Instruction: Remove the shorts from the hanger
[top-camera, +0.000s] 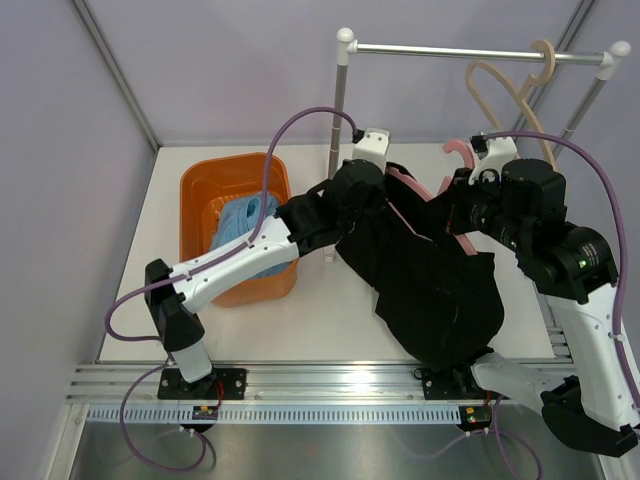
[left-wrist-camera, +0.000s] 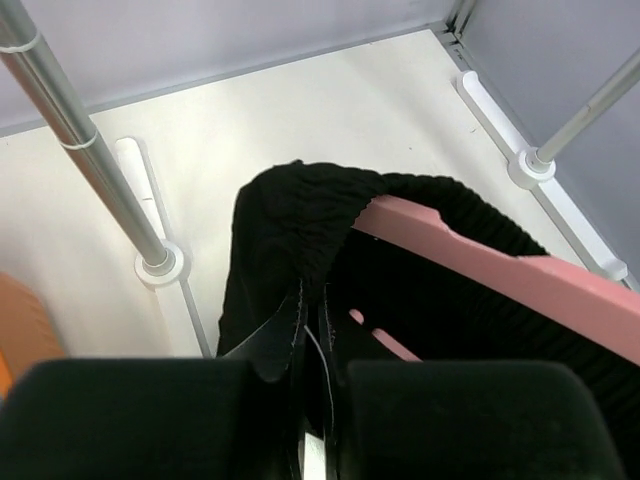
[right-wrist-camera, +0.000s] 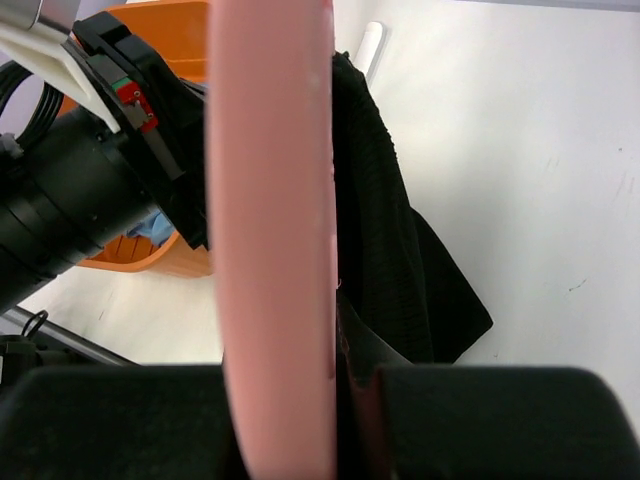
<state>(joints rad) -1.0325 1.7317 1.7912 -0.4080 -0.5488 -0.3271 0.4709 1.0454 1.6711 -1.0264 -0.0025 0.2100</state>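
Counting from the left: one orange bin on the left side of the table, with blue cloth inside; two arms, each with one gripper; one pair of black shorts; one pink hanger; one chrome rail on two posts at the far right, carrying one tan hanger. Found the left gripper closed, fingers pinching a fold of the ribbed waistband at the upper left end of the black shorts, just beside the pink hanger's arm. Located the black shorts at mid-table between the two arms, draped over the pink hanger and hanging below it. Traced their long axis in the overhead view from the bunched, raised waistband at far left down to the lower end at near right, close to the right arm's base and pointing toward the near edge. Could not tell whether that lower end touches the table. Traced the pink hanger's arm running left to right through the waistband, tilted, with the hook at the right end toward the far side. Found the right gripper closed on black fabric of the shorts, the pink hanger lying just beside its fingers.
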